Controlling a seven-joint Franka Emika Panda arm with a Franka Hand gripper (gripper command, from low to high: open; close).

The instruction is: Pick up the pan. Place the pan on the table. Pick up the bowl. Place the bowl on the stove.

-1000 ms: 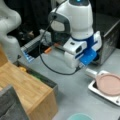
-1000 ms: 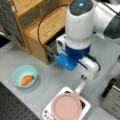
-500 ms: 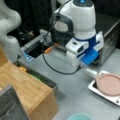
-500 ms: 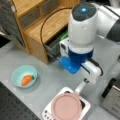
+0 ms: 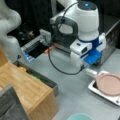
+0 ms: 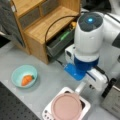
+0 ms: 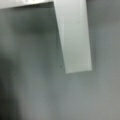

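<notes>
The dusty-pink pan point(image 5: 109, 84) point(image 6: 67, 107) lies on the stove point(image 5: 93, 88) point(image 6: 47, 113), its white handle point(image 5: 91, 72) point(image 6: 80, 88) pointing toward the arm. My gripper point(image 5: 85, 67) point(image 6: 83, 80) hangs just over that handle, and its fingers are hidden under the white and blue hand in both front views. In the wrist view a pale bar, seemingly the handle point(image 7: 73, 37), runs down from the top over the grey table point(image 7: 32, 82). The teal bowl point(image 6: 24, 76) point(image 5: 80, 117) sits on the table point(image 6: 50, 82) with an orange piece inside.
A light-brown wooden block point(image 5: 27, 92) point(image 6: 42, 27) with a dark tray at its edge stands beside the arm. A steel toaster oven point(image 5: 112, 37) point(image 6: 112, 102) stands right behind the stove. A black cable point(image 5: 53, 63) loops over the table.
The arm has sunk a little and shifted toward the pan's handle. Pan and bowl have not moved.
</notes>
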